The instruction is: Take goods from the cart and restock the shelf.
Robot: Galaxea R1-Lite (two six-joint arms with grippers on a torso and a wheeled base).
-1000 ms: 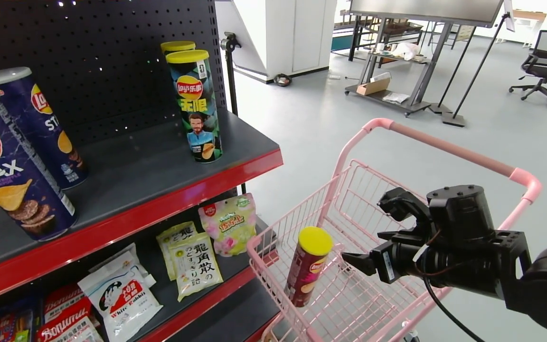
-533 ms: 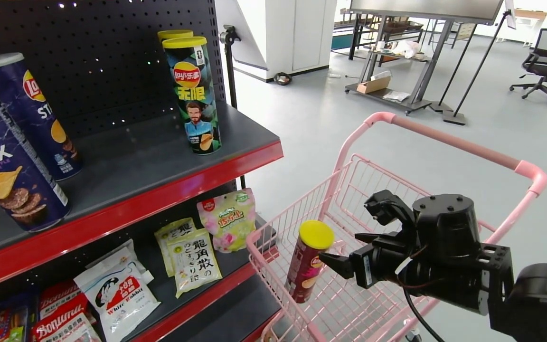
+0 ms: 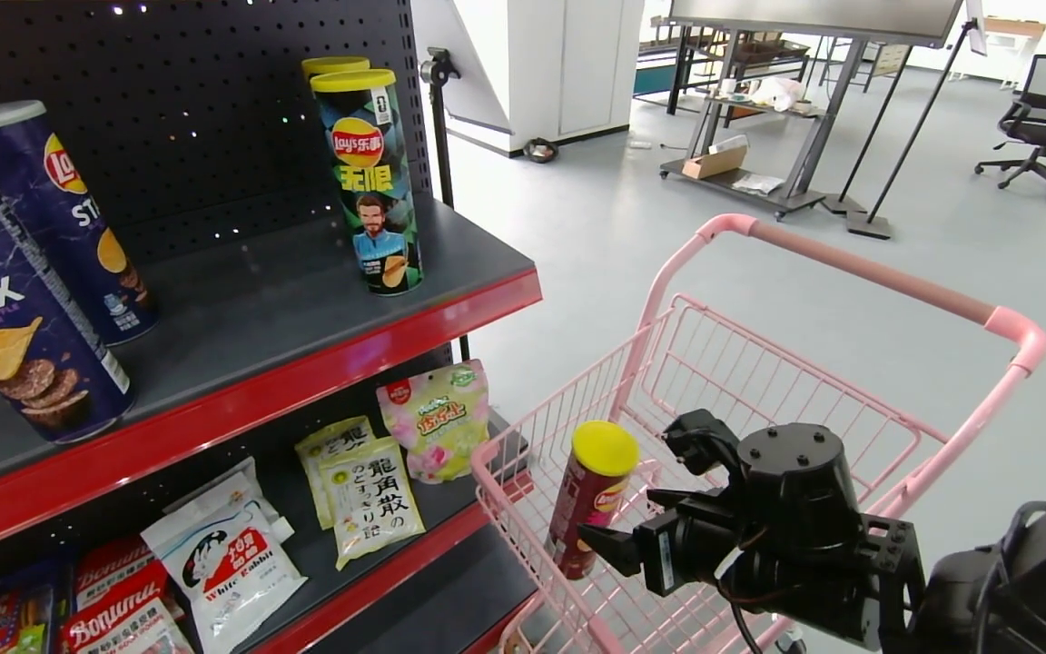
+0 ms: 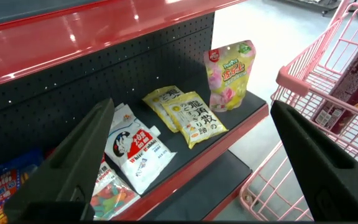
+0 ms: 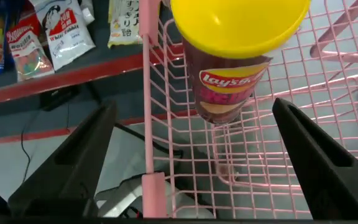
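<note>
- Hovering my right gripper [image 3: 632,481] low inside the pink cart [image 3: 859,272], fingers [image 5: 73,168] spread wide, nothing in them.
- The red chip can [image 3: 588,513] with the yellow lid stands in the cart corner nearest the shelf, at 9 o'clock from my wrist.
- On my right wrist cam the can [image 5: 232,81] sits just ahead of the gap, nearer the right-hand finger than the left. Can't tell if either one touches it.
- Cart wire [image 5: 148,93] runs tight beside the can, so there's not much room on that side.
- Upper shelf [image 3: 260,309] has bare deck, with blue cans [image 3: 24,300] at 9 o'clock of it and a green can [image 3: 373,191] at 1 o'clock.
- Left gripper [image 4: 191,107] is wide open too, facing the snack bags [image 4: 135,152] on the lower shelf [image 4: 229,134].
</note>
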